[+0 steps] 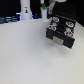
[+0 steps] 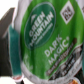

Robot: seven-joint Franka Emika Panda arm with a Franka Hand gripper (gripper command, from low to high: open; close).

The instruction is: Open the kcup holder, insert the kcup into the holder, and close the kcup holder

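Note:
The kcup [image 2: 46,40] fills the wrist view: a white pod with a green round top printed "Green Mountain" and "Dark Magic". It sits between my fingers, and a teal finger pad [image 2: 14,50] presses its side. In the exterior view my gripper [image 1: 46,9] hangs high at the back, shut on the kcup [image 1: 44,7], which shows only as a green spot. The kcup holder [image 1: 61,34], a black box with a pale label on its front, stands below and toward the exterior view's right. Reddish-white pods [image 1: 60,24] show in its upper face. I cannot tell how far it is open.
A white bottle-like post [image 1: 25,11] stands at the back, toward the exterior view's left. Dark bluish items [image 1: 7,20] lie along the back edge. The pale table [image 1: 30,60] stretches in front of the holder.

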